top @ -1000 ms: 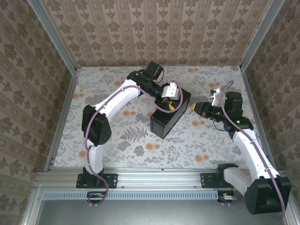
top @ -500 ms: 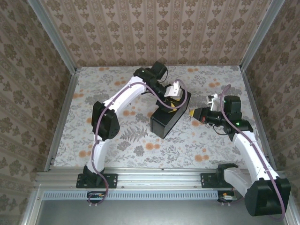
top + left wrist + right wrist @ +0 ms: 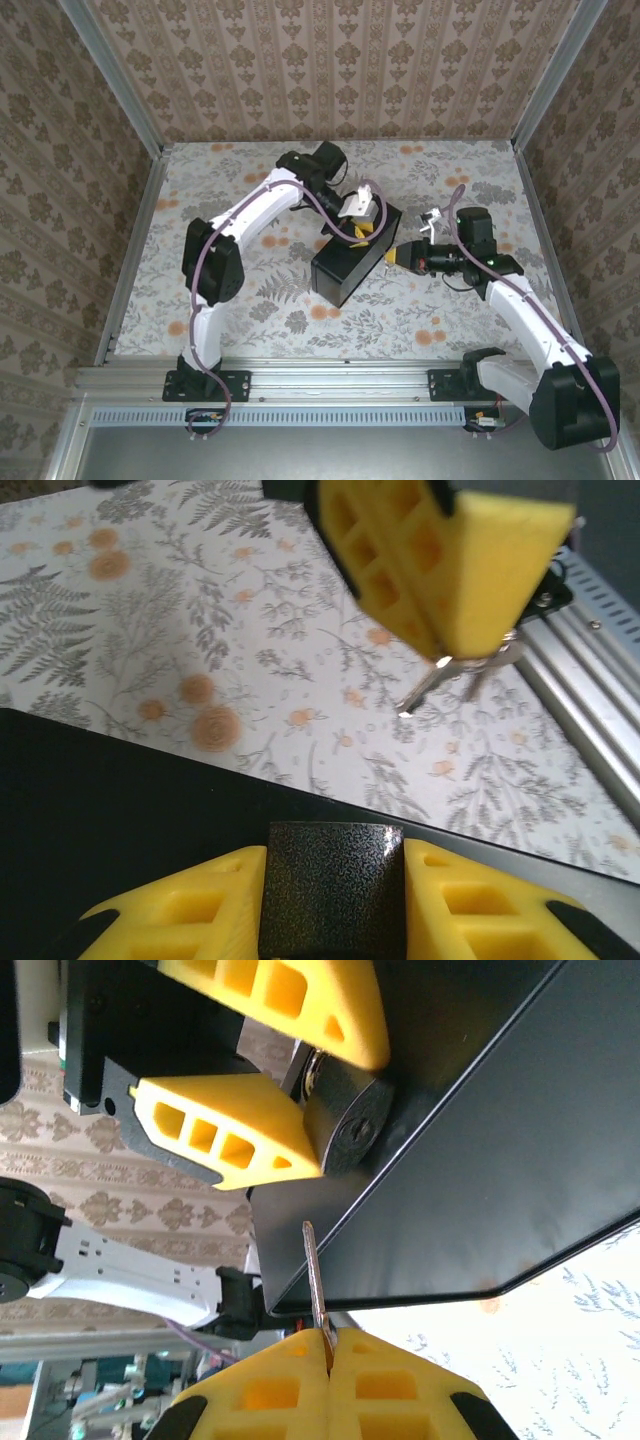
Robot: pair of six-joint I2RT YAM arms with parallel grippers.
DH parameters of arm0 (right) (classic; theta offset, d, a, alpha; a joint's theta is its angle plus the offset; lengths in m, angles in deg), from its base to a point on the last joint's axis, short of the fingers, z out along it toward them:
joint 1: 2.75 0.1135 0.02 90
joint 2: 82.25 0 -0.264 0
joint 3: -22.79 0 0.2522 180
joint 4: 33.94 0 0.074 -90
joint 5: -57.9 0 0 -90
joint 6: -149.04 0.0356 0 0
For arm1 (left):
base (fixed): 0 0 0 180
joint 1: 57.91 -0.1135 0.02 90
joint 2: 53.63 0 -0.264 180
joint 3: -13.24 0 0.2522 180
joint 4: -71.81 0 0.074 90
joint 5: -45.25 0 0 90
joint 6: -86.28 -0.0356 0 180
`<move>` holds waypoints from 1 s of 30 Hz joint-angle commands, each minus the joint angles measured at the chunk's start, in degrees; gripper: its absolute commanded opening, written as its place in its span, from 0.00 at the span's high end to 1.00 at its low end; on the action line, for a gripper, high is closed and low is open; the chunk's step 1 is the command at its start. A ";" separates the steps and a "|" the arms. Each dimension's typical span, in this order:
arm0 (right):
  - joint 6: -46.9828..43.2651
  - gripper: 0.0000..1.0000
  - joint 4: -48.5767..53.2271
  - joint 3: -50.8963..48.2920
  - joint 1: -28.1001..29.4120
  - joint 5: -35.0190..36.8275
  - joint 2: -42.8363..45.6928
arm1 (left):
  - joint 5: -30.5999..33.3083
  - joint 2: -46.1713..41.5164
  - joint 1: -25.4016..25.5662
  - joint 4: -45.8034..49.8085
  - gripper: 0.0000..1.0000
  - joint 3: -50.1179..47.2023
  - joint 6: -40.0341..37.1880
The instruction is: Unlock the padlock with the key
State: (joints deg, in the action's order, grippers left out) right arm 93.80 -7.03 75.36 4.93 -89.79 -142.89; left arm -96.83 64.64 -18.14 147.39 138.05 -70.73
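While the left gripper [image 3: 333, 858] is clamped on the padlock [image 3: 350, 1130] over the middle of the box [image 3: 345, 265], the right gripper [image 3: 328, 1345], just beside the box's right side, is closed on the key [image 3: 316, 1280], whose tip sits near the padlock without touching it.

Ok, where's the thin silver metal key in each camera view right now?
Right wrist: the thin silver metal key stands bottom centre, pinched in the right claw.
Left wrist: upper right, hanging below that yellow claw.
Top external: at the claw's tip, right of centre; too small to make out.
Shared landmark: the black rectangular box beside it.
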 commanded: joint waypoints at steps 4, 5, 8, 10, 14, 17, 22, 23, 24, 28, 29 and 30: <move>0.77 1.00 -4.80 0.80 1.37 -7.76 -3.18 | -3.95 -4.00 -2.37 6.22 0.64 -3.81 -7.82; 0.60 1.00 -5.07 1.00 2.02 -8.64 -3.99 | -3.91 -4.20 -2.41 6.95 0.64 -3.90 -8.77; -0.71 1.00 -5.86 1.30 4.11 -10.95 -6.40 | -4.39 -4.67 -2.64 7.96 0.64 -4.94 -11.57; -2.72 1.00 -5.23 1.76 4.66 -12.07 -7.86 | -4.98 -4.99 -2.72 8.37 0.65 -5.35 -13.19; -5.05 1.00 -3.24 2.90 4.69 -12.96 -9.73 | -6.77 -6.12 -3.29 9.57 0.65 -6.00 -16.98; -4.78 1.00 -3.27 3.67 4.78 -13.67 -10.81 | -7.07 -6.61 -3.80 11.77 0.65 -5.92 -19.94; -4.91 1.00 -2.52 5.37 5.55 -14.40 -12.86 | -7.92 -8.60 -3.87 10.97 0.65 -8.65 -22.10; -5.27 1.00 -1.88 5.82 5.76 -14.62 -13.38 | -8.13 -8.99 -3.83 10.55 0.65 -9.15 -22.28; -5.91 1.00 -1.27 6.29 6.14 -14.72 -13.89 | -8.23 -9.24 -3.87 10.40 0.65 -9.60 -22.51; -8.14 1.00 1.49 8.66 7.40 -14.99 -16.35 | -8.40 -10.17 -3.91 9.54 0.65 -10.65 -22.90; -8.66 1.00 1.98 9.18 7.57 -15.09 -17.02 | -8.41 -10.26 -3.91 9.51 0.65 -10.83 -22.91; -8.89 1.00 2.20 9.56 7.66 -15.29 -17.54 | -8.39 -10.26 -3.93 9.51 0.65 -10.90 -23.06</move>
State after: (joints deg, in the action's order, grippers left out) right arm 87.75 -7.87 82.62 12.01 -102.75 -159.11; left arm -101.07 57.43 -21.68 155.87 127.38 -91.03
